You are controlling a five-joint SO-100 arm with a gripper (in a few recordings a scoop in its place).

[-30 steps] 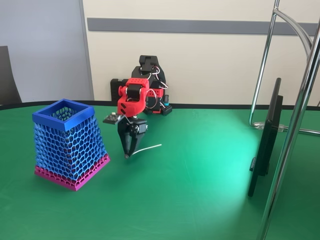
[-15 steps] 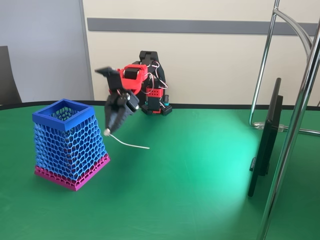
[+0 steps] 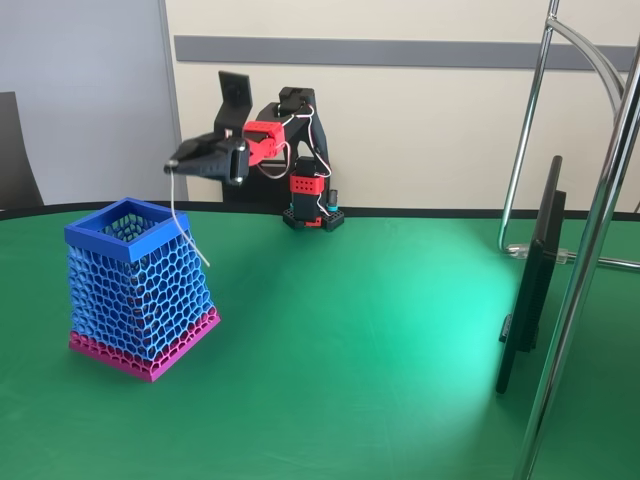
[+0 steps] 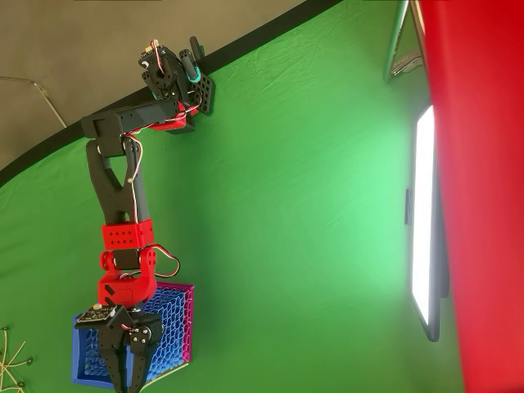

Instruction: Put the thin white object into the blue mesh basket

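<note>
The black two-finger gripper (image 3: 178,161) is closed on the top end of the thin white curved stick (image 3: 184,228), which hangs over the blue honeycomb-mesh basket (image 3: 128,231). The stick appears light, flexible and prone to swing.

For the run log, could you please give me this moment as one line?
stage: carry | gripper: shut on stick, above basket | stick: hanging down, lower end outside basket rim | basket: upright on table
</note>
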